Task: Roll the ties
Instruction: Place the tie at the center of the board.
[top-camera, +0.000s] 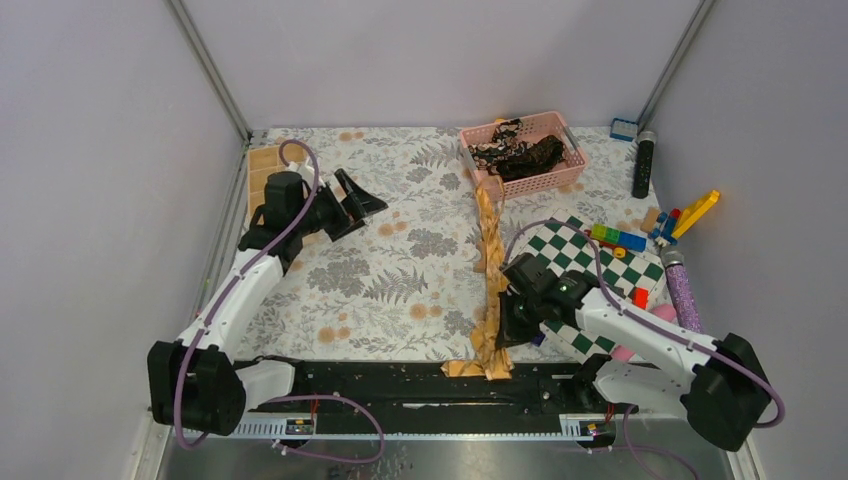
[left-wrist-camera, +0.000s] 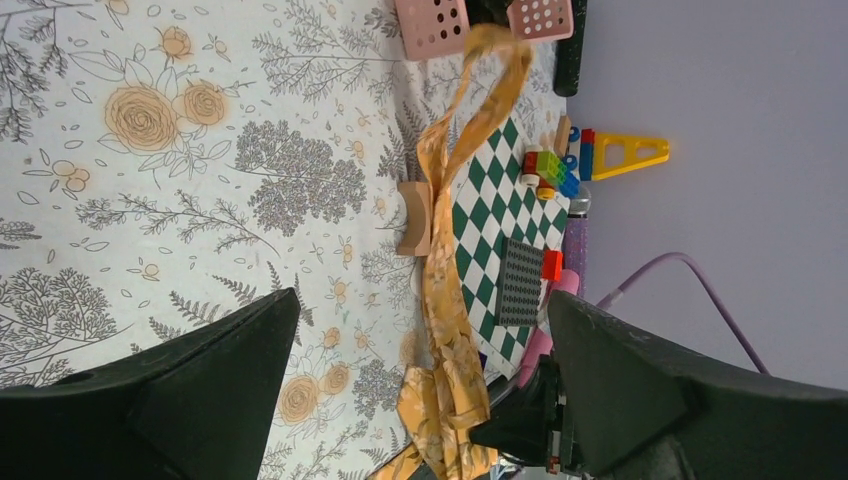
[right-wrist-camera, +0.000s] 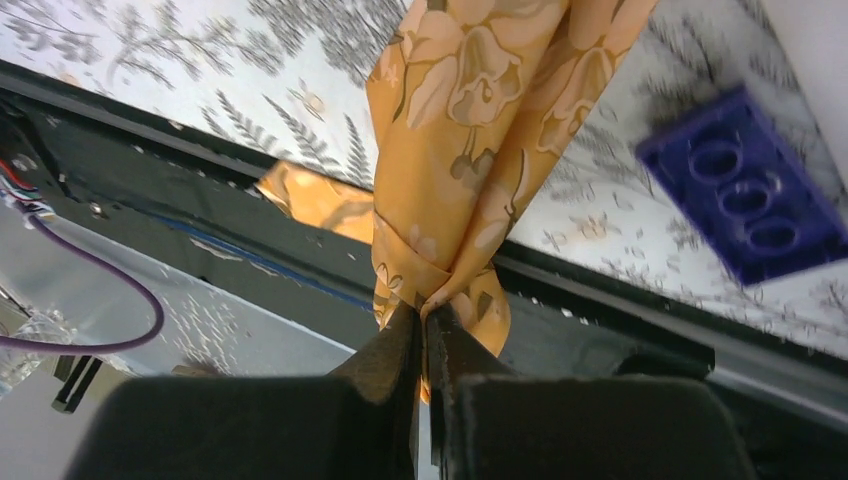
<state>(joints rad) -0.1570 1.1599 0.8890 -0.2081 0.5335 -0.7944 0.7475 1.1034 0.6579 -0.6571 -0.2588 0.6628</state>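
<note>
The right claw (right-wrist-camera: 420, 322) pinches the gold tie (right-wrist-camera: 480, 140) near its close end. The tie runs long, straight away to the basket (top-camera: 545, 182). The left claw (top-camera: 360, 198) is spread wide, farther off.

Rear: basket (top-camera: 548, 184); tie (top-camera: 490, 255) from it to near edge; board (top-camera: 558, 245) R of tie.
</note>
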